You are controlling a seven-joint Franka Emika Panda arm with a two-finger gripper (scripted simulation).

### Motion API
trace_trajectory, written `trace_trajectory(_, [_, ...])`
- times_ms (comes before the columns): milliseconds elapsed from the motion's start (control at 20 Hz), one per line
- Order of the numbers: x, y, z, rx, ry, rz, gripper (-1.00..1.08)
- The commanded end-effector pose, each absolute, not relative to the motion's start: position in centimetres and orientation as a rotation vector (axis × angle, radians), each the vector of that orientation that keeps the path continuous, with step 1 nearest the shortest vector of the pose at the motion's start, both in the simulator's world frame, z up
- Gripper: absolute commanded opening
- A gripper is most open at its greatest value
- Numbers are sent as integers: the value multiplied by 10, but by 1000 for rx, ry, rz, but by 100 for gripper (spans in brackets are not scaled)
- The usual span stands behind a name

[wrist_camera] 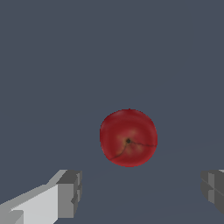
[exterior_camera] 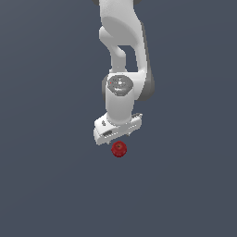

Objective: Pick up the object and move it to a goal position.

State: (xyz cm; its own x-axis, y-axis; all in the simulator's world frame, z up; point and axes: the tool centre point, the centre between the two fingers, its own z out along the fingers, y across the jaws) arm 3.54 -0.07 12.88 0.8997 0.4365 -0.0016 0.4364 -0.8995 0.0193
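While released, with jaws spread wide and empty, gripper (wrist_camera: 139,192) hanging just above red object (wrist_camera: 128,138), which sits ahead of the finger line, not between fingertips (wrist_camera: 70,192): risk of round object rolling away if closed or lowered without recentring.

Flat, even simulator light, fairly dim, on uniform slate-grey ground. No cast shadows, no glare. Soft shading on white arm (exterior_camera: 121,69). Low-res, blocky edges on fingers (wrist_camera: 70,192). Red object (wrist_camera: 128,138) sharp in the wrist view, no edge distortion.
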Motion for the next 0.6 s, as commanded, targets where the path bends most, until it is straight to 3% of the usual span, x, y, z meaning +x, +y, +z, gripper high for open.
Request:
trace_trajectory(0, [39, 0, 120, 3026, 789, 2, 100])
trace_trajectory(550, [48, 2, 98, 2975, 1005, 0, 100])
